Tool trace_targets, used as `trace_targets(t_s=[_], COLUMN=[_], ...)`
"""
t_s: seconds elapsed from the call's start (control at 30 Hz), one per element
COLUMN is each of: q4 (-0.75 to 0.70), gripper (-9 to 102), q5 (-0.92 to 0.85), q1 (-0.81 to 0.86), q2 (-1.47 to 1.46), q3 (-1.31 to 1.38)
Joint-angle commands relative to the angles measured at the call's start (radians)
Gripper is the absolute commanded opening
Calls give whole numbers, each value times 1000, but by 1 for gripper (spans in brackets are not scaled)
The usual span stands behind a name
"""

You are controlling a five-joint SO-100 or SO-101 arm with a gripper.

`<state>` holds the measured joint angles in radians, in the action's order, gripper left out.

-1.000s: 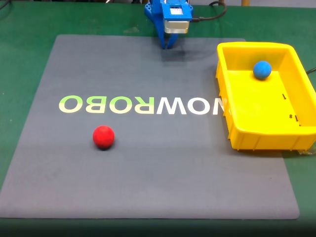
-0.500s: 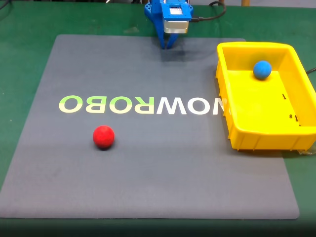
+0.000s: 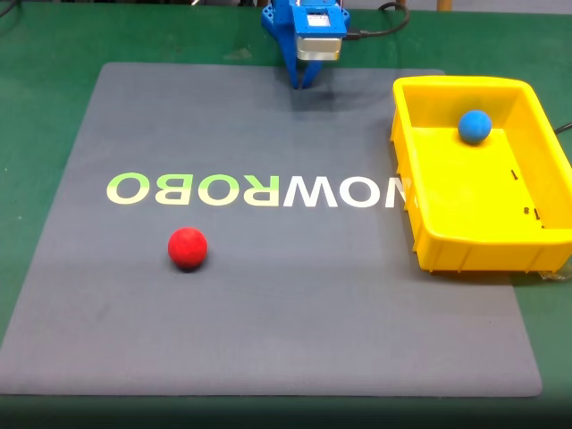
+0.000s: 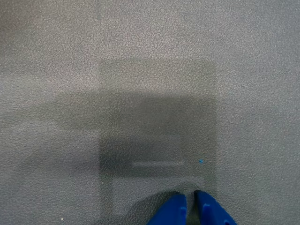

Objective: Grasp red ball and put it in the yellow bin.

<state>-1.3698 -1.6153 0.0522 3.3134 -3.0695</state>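
Note:
The red ball (image 3: 188, 248) rests on the grey mat, left of centre and near the front in the fixed view. To the right stands the yellow bin (image 3: 460, 241), with a blue ball (image 3: 475, 126) lying in its far part. My blue gripper (image 3: 303, 82) points down at the mat's far edge, far from the red ball. In the wrist view the two blue fingertips of the gripper (image 4: 191, 200) nearly touch above bare grey mat, with nothing between them.
The grey mat (image 3: 268, 304) carries the mirrored lettering "NOWROBO" (image 3: 255, 189) across its middle. Green table surface (image 3: 36, 98) surrounds the mat. A black cable (image 3: 380, 32) loops out from the right side of the gripper.

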Motion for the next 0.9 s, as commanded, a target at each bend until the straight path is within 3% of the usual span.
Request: trace_targets(t_s=[0.0, 0.03, 0.1, 0.2, 0.57, 0.87], q4=[-12, -8, -2, 11, 34, 431], gripper=[2, 4, 21, 30, 33, 33], q5=[-2, 12, 28, 29, -51, -104], q1=[21, 20, 20, 29, 167, 310], q2=[12, 12, 12, 11, -5, -472], q3=[-32, -32, -32, -32, 209, 509])
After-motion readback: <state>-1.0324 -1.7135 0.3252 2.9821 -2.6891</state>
